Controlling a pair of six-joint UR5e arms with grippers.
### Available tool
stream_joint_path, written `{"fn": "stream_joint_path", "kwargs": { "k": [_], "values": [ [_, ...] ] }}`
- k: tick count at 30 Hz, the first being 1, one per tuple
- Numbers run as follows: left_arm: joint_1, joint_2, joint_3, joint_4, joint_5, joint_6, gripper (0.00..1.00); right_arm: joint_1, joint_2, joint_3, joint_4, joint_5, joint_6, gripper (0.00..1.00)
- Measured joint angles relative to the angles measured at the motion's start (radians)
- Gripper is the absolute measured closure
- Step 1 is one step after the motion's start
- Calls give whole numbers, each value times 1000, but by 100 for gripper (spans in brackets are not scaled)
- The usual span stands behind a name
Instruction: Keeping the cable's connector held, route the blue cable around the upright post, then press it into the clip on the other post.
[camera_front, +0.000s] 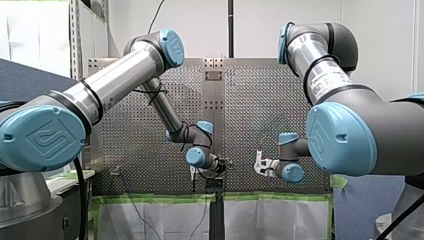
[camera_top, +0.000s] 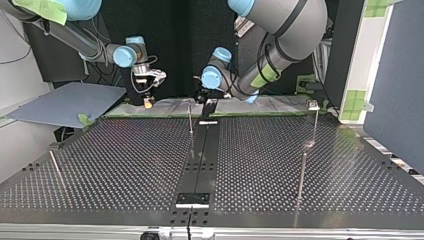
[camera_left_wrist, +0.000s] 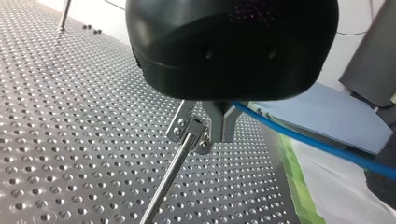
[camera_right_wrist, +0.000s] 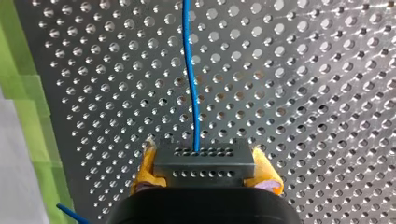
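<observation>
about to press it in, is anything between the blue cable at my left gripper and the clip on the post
Nothing visible does. In the left wrist view the blue cable comes out at my left gripper right beside the clip on top of the post, with no object in the gap.

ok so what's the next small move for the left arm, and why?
Probably sweep my left gripper a little around the post, keeping my right gripper shut on the connector. The cable leaves the left gripper straight, beside the post's top, not yet bent around it.
</observation>
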Motion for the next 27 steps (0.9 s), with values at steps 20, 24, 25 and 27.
{"fn": "stream_joint_path", "kwargs": {
  "k": [20, 24, 25, 27],
  "values": [
    [18, -54, 70, 7, 52, -129, 100, -3, 1, -10, -5, -23, 4, 100],
    [25, -54, 82, 3, 55, -134, 100, -4, 1, -13, -5, -25, 4, 100],
    [28, -55, 85, 2, 56, -137, 100, -5, 2, -13, -5, -25, 4, 100],
    [31, -55, 90, 0, 58, -142, 100, -6, 2, -13, -6, -26, 4, 100]
  ]
}}
